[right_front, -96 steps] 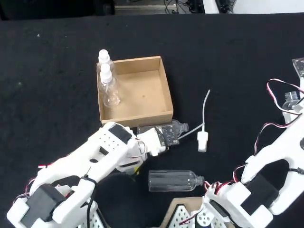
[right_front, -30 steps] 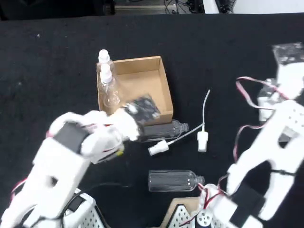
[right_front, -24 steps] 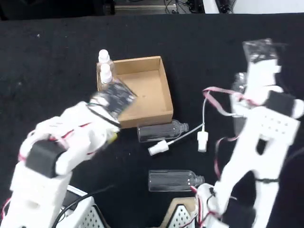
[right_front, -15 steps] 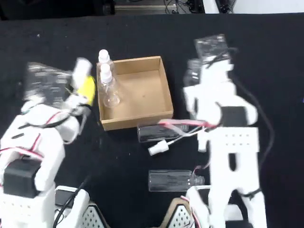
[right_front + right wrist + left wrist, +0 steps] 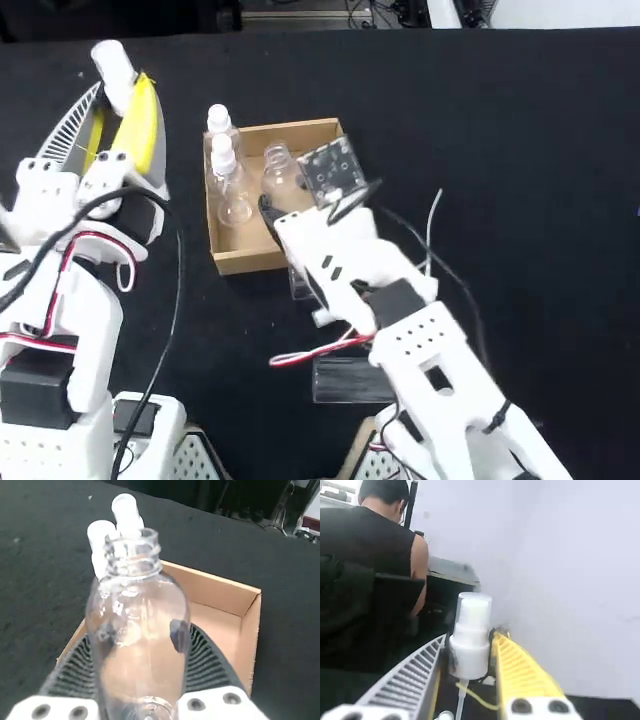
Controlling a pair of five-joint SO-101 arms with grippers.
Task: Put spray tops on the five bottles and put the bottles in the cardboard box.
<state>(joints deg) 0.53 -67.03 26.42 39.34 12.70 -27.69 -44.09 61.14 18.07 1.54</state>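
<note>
My left gripper [image 5: 114,78] is raised at the far left, shut on a white spray top [image 5: 110,60]; in the left wrist view the spray top [image 5: 469,642] stands upright between the grey and yellow fingers, its thin tube hanging down. My right gripper [image 5: 283,200] is shut on an open-necked clear bottle [image 5: 279,169] held over the cardboard box [image 5: 245,258]. The right wrist view has that bottle [image 5: 137,625] upright in front of the box [image 5: 250,625]. Two capped bottles [image 5: 222,160] stand along the box's left wall, and these capped bottles [image 5: 125,505] rise behind the held one.
The right arm lies across the table's middle. Under it a lying clear bottle [image 5: 301,285] and another lying bottle [image 5: 335,382] are partly hidden. A loose spray top [image 5: 323,318] and a thin white tube [image 5: 432,225] lie to the box's right.
The right arm swung from the far right across to the box, carrying its bottle. The left arm lifted away from the lying bottle and rose to the far left with a spray top.
</note>
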